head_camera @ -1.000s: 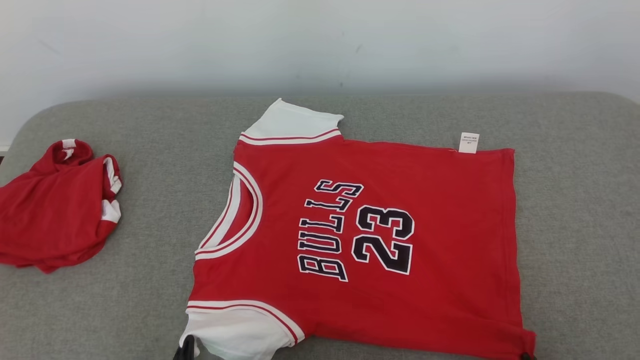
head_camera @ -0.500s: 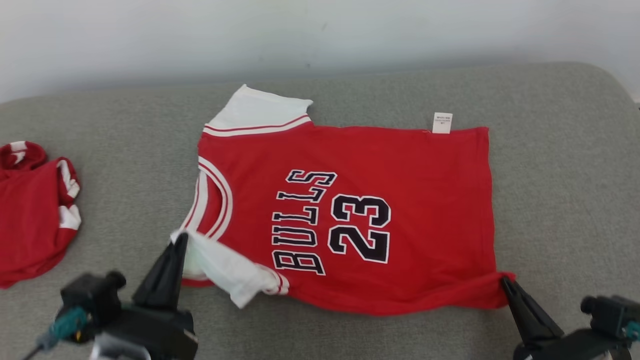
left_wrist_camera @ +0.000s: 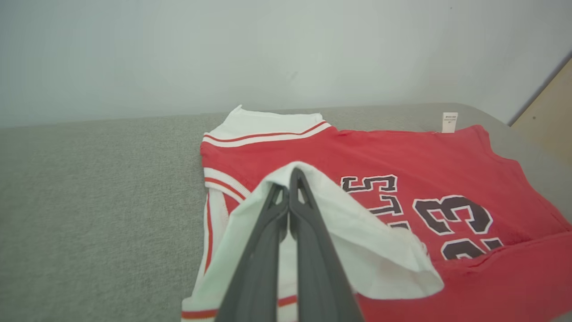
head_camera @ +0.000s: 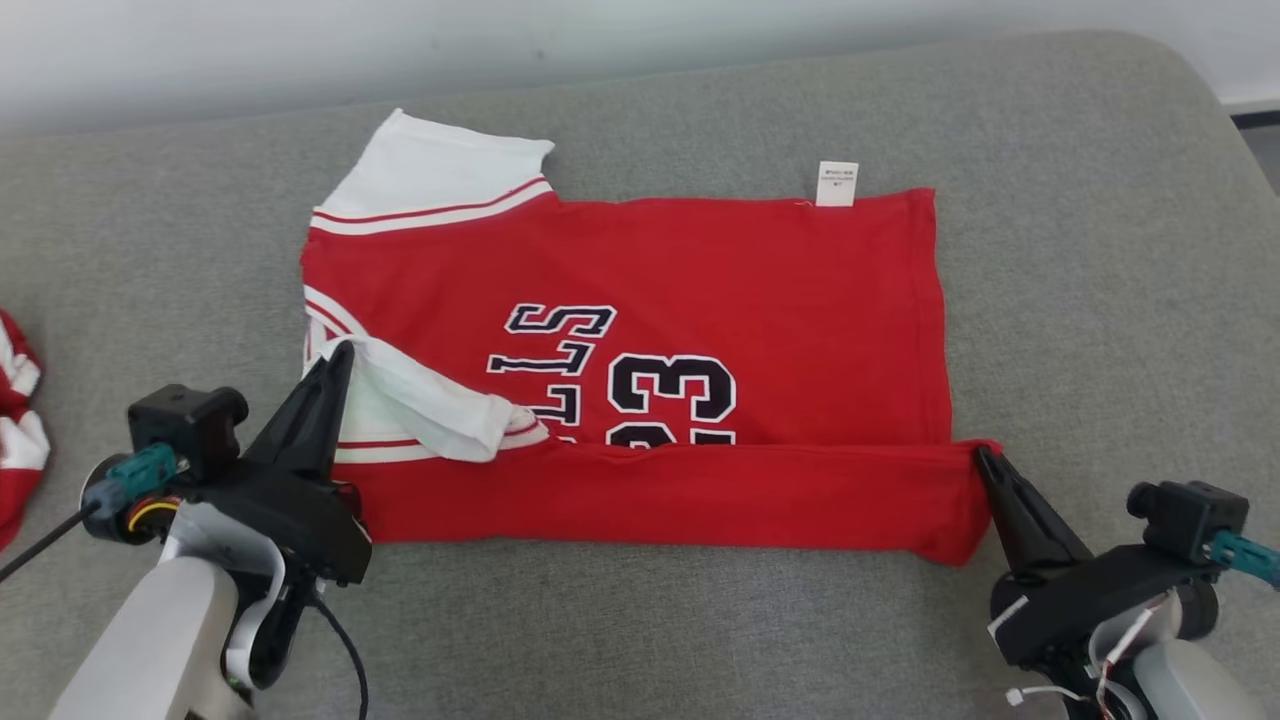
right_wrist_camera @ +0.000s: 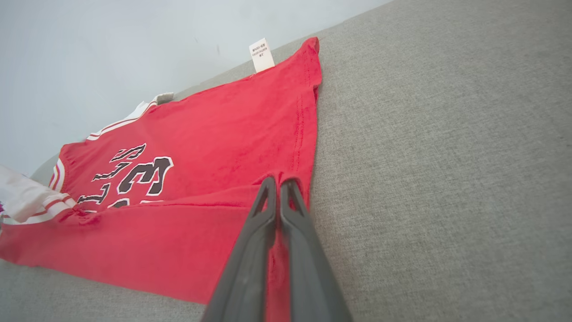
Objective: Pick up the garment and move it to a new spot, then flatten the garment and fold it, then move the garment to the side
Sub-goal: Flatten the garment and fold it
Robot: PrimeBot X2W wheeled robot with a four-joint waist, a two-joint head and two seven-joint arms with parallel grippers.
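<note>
While lying print-up across the middle of the grey couch [head_camera: 1100, 250], a red shirt [head_camera: 700, 270] with its near edge lifted and rolled over the number [head_camera: 670, 390]. Tight pinch on the white sleeve [head_camera: 430, 405] from the left gripper [head_camera: 338, 352], jaws closed; same shut clamp on the hem corner [head_camera: 960, 480] from the right gripper [head_camera: 983, 457]. Could skew the crease if carried forward unevenly. Could drag the shirt toward the wall [head_camera: 600, 40] if swept too low. Might bunch that slack sleeve under the flap, or lose the hem mid-carry.
</note>
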